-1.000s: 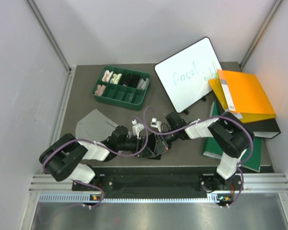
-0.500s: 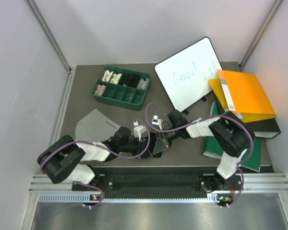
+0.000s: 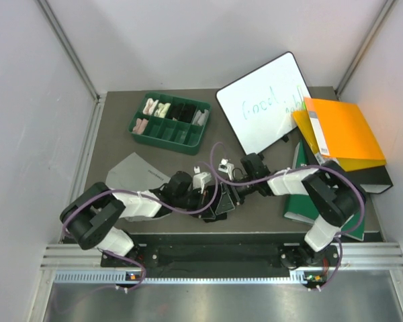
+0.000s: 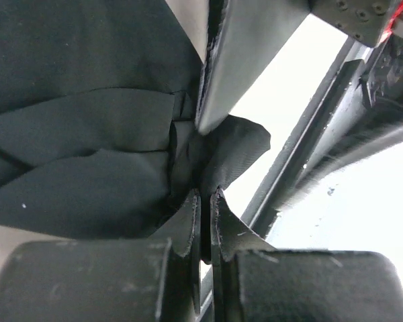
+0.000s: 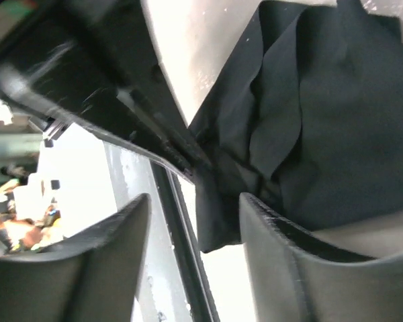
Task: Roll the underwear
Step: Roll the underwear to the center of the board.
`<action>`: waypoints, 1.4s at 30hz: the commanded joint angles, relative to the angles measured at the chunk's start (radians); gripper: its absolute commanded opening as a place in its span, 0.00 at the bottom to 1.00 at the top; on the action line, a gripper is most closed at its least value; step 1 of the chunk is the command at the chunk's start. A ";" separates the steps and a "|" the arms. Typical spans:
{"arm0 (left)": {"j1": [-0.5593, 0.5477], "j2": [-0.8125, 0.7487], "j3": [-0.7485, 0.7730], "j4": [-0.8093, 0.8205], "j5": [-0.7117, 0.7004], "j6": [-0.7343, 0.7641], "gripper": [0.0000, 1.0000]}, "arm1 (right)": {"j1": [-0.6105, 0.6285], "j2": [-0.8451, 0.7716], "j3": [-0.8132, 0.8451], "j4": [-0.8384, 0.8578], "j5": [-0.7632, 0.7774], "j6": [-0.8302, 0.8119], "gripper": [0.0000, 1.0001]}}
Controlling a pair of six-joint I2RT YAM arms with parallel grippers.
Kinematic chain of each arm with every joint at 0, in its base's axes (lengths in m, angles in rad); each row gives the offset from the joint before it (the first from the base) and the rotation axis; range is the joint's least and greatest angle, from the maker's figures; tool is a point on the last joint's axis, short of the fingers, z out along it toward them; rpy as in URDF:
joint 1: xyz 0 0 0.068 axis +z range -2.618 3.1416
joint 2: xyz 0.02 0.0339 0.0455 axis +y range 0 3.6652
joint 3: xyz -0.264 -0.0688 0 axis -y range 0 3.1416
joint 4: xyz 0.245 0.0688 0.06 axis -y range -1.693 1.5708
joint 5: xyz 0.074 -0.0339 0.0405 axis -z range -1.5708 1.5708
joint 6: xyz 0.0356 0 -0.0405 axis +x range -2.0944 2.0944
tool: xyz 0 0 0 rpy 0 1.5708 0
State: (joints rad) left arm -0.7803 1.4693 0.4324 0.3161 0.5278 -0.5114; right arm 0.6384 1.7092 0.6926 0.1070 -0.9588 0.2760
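Left gripper [image 4: 206,201] is closed, pinching a puckered fold of the black briefs [image 4: 87,134]. They lie bunched at 6 o'clock on the desk [image 3: 114,134], close to its near edge. Right gripper [image 5: 195,201] stands open, its fingers straddling the same cloth's edge without clamping it. This looks like an early step of the roll. Next, the right gripper probably needs to close on the hem so both can turn the cloth over itself.

Room is tight. Grey briefs [image 3: 129,173] lie flat at 8 o'clock, the grippers nearly touch, and folders [image 3: 342,134] crowd 3 o'clock. Free desk lies toward 12, short of the tray [image 3: 162,139].
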 commanded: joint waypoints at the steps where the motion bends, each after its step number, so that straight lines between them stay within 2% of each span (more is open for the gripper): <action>1: 0.027 0.048 0.029 -0.060 0.052 -0.024 0.00 | -0.011 -0.131 -0.088 0.152 0.057 -0.020 0.64; 6: 0.081 0.081 0.034 -0.055 0.138 -0.059 0.00 | -0.005 -0.157 -0.169 0.287 0.083 0.008 0.68; 13: 0.113 0.132 0.025 0.017 0.224 -0.125 0.00 | 0.049 -0.140 -0.166 0.290 0.137 -0.029 0.68; 20: 0.139 0.151 0.014 0.067 0.264 -0.174 0.00 | 0.086 -0.137 -0.169 0.218 0.209 -0.063 0.62; 23: 0.148 0.154 0.014 0.084 0.273 -0.188 0.00 | 0.101 -0.123 -0.174 0.195 0.249 -0.069 0.54; 24: 0.150 0.155 0.012 0.092 0.274 -0.190 0.00 | 0.104 -0.119 -0.176 0.188 0.267 -0.070 0.48; 26: 0.151 0.157 0.009 0.104 0.278 -0.203 0.00 | 0.109 -0.103 -0.179 0.188 0.278 -0.064 0.42; 28: 0.153 0.154 0.006 0.116 0.276 -0.216 0.00 | 0.109 -0.092 -0.182 0.192 0.281 -0.052 0.30; 30: 0.156 0.146 0.003 0.121 0.271 -0.222 0.00 | 0.110 -0.089 -0.180 0.192 0.279 -0.037 0.13; 32: 0.161 0.117 0.000 0.120 0.250 -0.230 0.09 | 0.110 -0.091 -0.174 0.180 0.281 -0.018 0.00; 36: 0.171 0.027 0.019 0.043 0.181 -0.214 0.40 | 0.109 -0.095 -0.133 0.143 0.282 0.096 0.00; 40: 0.182 -0.088 0.054 -0.096 0.075 -0.141 0.56 | 0.083 -0.092 -0.087 0.054 0.296 0.210 0.00; 42: 0.185 -0.150 0.071 -0.167 0.016 -0.118 0.61 | 0.054 -0.079 -0.070 0.034 0.273 0.262 0.00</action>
State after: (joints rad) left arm -0.6060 1.4269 0.4511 0.2695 0.6727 -0.7017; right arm 0.7258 1.6073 0.5659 0.2184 -0.6739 0.4068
